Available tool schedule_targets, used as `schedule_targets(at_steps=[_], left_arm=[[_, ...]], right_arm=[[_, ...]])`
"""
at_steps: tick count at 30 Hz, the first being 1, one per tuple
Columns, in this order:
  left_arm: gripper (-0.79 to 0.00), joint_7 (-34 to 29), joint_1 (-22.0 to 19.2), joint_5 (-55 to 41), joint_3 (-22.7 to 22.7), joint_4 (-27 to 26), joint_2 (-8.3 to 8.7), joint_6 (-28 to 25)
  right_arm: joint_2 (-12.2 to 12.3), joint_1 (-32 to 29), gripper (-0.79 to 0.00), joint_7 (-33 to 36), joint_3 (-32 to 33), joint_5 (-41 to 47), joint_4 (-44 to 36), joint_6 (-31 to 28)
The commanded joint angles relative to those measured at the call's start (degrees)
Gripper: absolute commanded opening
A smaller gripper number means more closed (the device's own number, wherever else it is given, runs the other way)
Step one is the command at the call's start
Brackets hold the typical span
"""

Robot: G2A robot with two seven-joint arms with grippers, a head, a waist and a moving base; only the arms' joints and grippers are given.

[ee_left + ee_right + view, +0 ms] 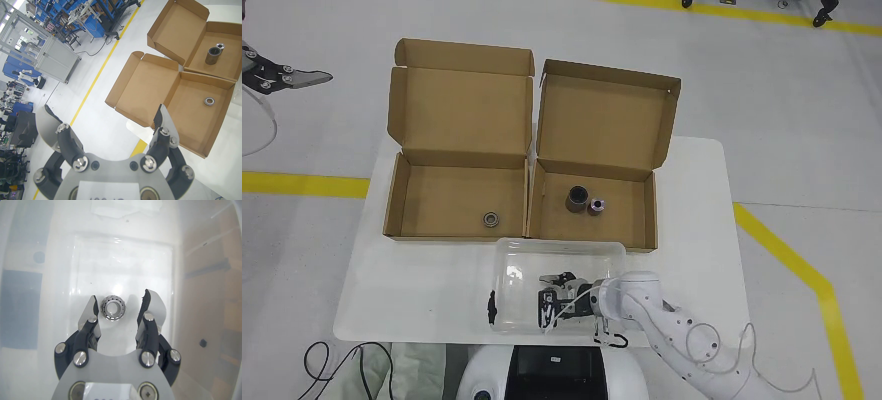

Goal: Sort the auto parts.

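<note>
Top view: table (692,200), tray (517,262), yellow-lined floor (322,120)

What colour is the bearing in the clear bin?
The bearing is shiny silver metal, clearest in the right wrist view.

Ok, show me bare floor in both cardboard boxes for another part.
Left box: bare except at the ring bearing. Right box: free beyond the sleeve and collar, toward its outer wall. Crowded: bin, around the right gripper.

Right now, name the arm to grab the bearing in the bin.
Right: the right claw, open, straddles the bearing in the clear bin; the left claw hangs over the floor.
</note>
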Motion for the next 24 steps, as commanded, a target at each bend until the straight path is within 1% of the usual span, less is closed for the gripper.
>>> schedule_targets(at_steps=[1, 4, 6, 7, 9, 13, 14, 20, 24], left_arm=[[0.0, 0.0, 0.0, 0.0, 0.0, 0.0, 0.0, 0.0], [0.0, 0.0, 0.0, 0.0, 0.0, 0.0, 0.0, 0.0], [0.0, 0.0, 0.0, 0.0, 0.0, 0.0, 0.0, 0.0], [0.0, 0.0, 0.0, 0.0, 0.0, 0.0, 0.0, 0.0], [0.0, 0.0, 0.0, 0.0, 0.0, 0.0, 0.0, 0.0], [0.0, 0.0, 0.0, 0.0, 0.0, 0.0, 0.0, 0.0], [0.0, 0.0, 0.0, 0.0, 0.0, 0.0, 0.0, 0.0], [0.0, 0.0, 0.0, 0.0, 0.0, 0.0, 0.0, 0.0], [0.0, 0.0, 0.0, 0.0, 0.0, 0.0, 0.0, 0.0]], right_arm=[[0.0, 0.1, -0.382, 0.0, -0.1, 0.3, 0.4, -0.1], [-0.1, 0.2, -0.413, 0.1, -0.2, 0.7, 0.8, -0.2], [-0.1, 0.4, -0.462, 0.1, -0.2, 0.9, 1.1, -0.2], [-0.1, 0.4, -0.517, 0.1, -0.3, 1.0, 1.2, -0.2], [-0.2, 0.5, -0.6, 0.2, -0.4, 1.2, 1.3, -0.1], [-0.2, 0.7, -0.751, 0.7, -0.5, 1.2, 1.4, 0.3], [-0.2, 0.7, -0.779, 0.7, -0.4, 1.1, 1.3, 0.6], [0.0, 0.4, -0.785, 0.2, 0.0, 0.5, 0.0, 1.7], [0.1, 0.1, -0.785, -2.0, 0.5, 0.4, -0.7, 2.4]])
